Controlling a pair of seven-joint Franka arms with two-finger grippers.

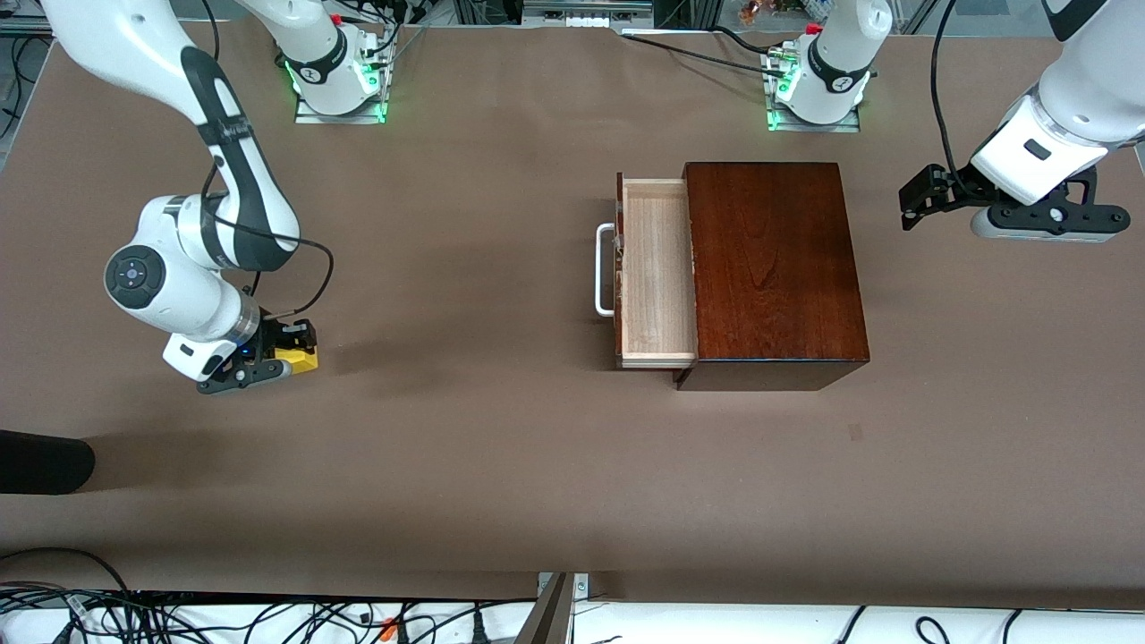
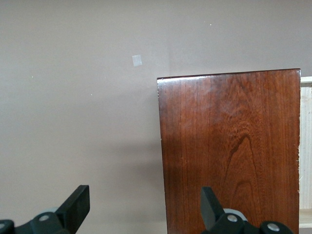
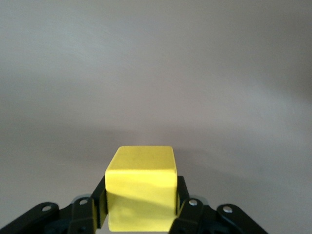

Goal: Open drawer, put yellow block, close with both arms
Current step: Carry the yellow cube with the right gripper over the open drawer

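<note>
The drawer (image 1: 657,268) stands pulled out of the dark-brown wooden box (image 1: 774,259), its pale tray empty and its white handle (image 1: 601,268) toward the right arm's end. My right gripper (image 1: 288,355) is shut on the yellow block (image 1: 301,360), low over the table at the right arm's end. In the right wrist view the block (image 3: 141,190) sits between both fingers (image 3: 100,202). My left gripper (image 1: 914,204) is open and empty, up over the table beside the box at the left arm's end. The left wrist view shows the box top (image 2: 229,146) and a strip of drawer (image 2: 306,146).
A dark rounded object (image 1: 36,461) lies at the table's edge at the right arm's end. A small square mark (image 1: 856,432) is on the table nearer the front camera than the box. Cables run along the table's near edge.
</note>
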